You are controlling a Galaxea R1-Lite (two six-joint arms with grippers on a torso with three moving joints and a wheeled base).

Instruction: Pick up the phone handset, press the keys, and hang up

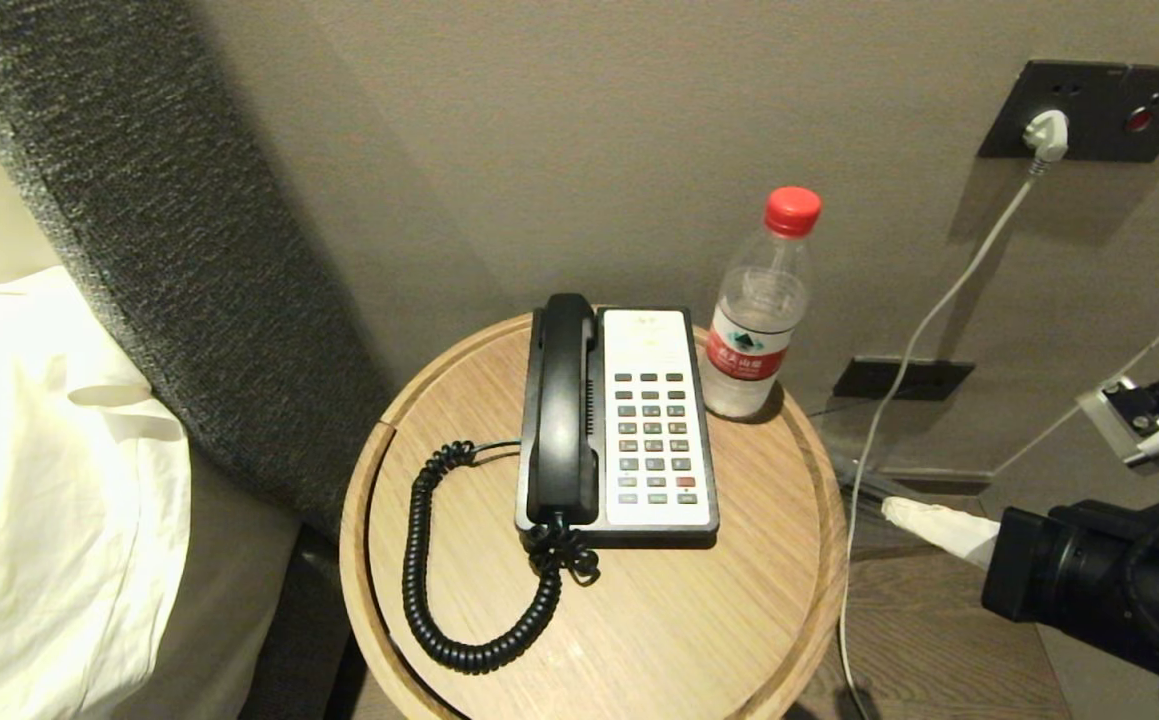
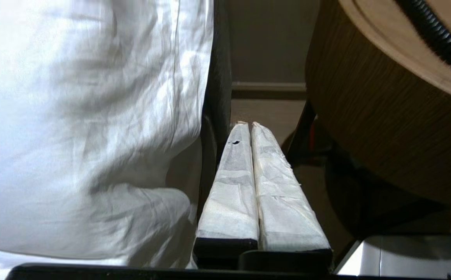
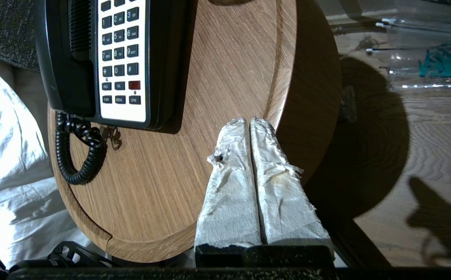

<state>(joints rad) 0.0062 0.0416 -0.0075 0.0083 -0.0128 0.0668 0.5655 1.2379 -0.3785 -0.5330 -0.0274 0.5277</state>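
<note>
**Phone Sits in Its Cradle, Both Grippers Closed**

The phone handset (image 1: 562, 405) lies on the left side of the phone base (image 1: 654, 425), in the middle of the frame, on the round wooden table (image 1: 659, 630). It looks hard, smooth and light, so it may slip. The thin middle part looks like the best place to grab.

The coiled cord (image 1: 439, 590) loops at the lower left and will likely tug as the handset lifts.

The right gripper (image 1: 924, 520) hangs at the right, past the table edge, fingers pressed together and holding nothing. The left gripper (image 2: 248, 128) is down low beside the white bedding (image 2: 93, 116), pinched together too.

A water bottle (image 1: 759, 320) stands near the base's upper right corner and could tip. The table has a raised rim. The front is open.
</note>
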